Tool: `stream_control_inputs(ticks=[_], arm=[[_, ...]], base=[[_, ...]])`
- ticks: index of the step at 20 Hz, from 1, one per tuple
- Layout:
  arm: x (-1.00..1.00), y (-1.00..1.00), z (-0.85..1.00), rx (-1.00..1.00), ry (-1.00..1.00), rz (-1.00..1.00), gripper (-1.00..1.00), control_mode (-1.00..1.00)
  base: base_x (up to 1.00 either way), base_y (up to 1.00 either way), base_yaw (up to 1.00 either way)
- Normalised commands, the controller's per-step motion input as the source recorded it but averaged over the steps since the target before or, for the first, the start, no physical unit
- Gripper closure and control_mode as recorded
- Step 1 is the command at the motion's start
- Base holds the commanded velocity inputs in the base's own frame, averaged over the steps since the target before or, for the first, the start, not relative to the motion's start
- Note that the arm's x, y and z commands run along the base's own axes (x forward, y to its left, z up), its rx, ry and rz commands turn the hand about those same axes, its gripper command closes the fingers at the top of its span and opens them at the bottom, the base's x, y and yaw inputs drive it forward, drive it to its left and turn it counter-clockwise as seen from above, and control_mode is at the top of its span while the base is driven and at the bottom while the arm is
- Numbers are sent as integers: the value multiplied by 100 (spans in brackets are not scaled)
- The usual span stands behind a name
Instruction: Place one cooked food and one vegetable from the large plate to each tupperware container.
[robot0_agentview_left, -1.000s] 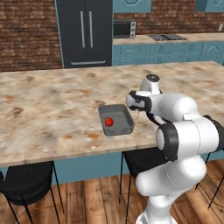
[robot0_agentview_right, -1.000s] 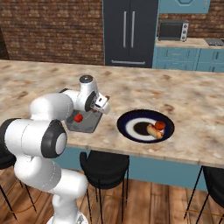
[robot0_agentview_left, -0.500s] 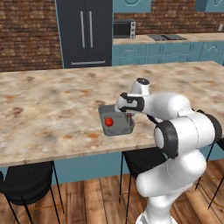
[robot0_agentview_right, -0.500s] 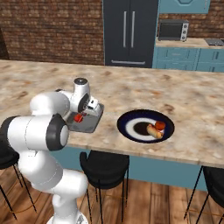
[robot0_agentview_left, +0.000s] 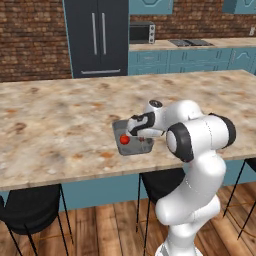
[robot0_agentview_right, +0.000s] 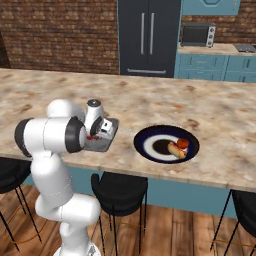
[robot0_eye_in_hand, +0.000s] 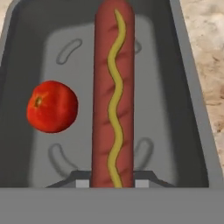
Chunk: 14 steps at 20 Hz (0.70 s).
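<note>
A small dark grey tupperware container (robot0_eye_in_hand: 194, 100) sits on the counter with a red tomato (robot0_eye_in_hand: 52, 106) in its left half. My gripper (robot0_eye_in_hand: 112, 181) is shut on a hot dog (robot0_eye_in_hand: 111, 96) with a mustard line, which stretches along the container's middle beside the tomato. Whether the hot dog touches the container floor I cannot tell. From the left base view the gripper (robot0_agentview_left: 138, 131) hangs low over the container (robot0_agentview_left: 131, 149), next to the tomato (robot0_agentview_left: 124, 140). The large plate (robot0_agentview_right: 148, 140) lies to the right with another hot dog (robot0_agentview_right: 174, 149) and a red vegetable (robot0_agentview_right: 183, 143) on it.
The counter's front edge runs just in front of the container (robot0_agentview_right: 102, 146). Black stools (robot0_agentview_right: 119, 189) stand below the counter. A dark fridge (robot0_agentview_left: 97, 37) and teal cabinets stand far behind.
The hand has swung left from the container's right side to over its middle and has come lower, with the hot dog in its grip.
</note>
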Motion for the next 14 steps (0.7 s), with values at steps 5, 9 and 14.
stream_control_inputs(ticks=[5,9,14], arm=[[32,4,-28,0,7,0,100,-100],[21,0,0,0,0,0,100,-100],[45,1,0,0,0,0,-100,-100]], base=[[0,0,0],[0,0,0],[0,0,0]])
